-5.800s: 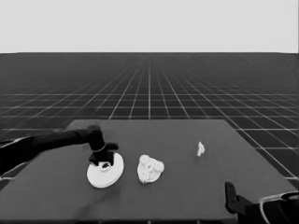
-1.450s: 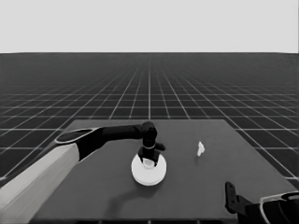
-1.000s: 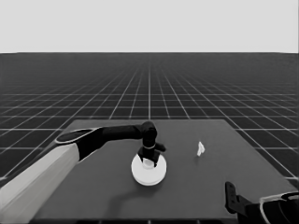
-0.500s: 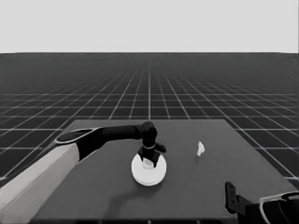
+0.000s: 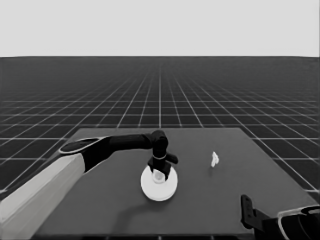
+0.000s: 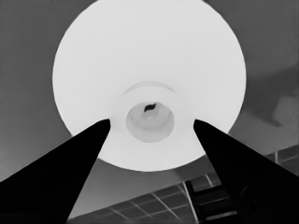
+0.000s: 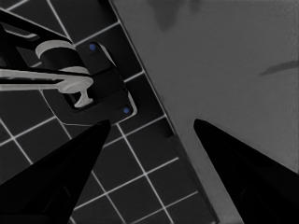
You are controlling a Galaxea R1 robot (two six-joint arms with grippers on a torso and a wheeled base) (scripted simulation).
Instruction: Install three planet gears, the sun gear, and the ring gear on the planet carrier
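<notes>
Larger round part [image 5: 159,184], a white stepped disc, sits centred below left gripper [image 6: 150,122], jaws wide, apparently released capping the stack.

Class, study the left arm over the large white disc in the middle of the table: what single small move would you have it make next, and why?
Probably lift the left gripper straight up and clear. The larger round part already lies flat at the table's middle with no gears in sight, and in the left wrist view the fingers stand apart on either side of its raised hub. The right gripper waits at the table's near right corner.
</notes>
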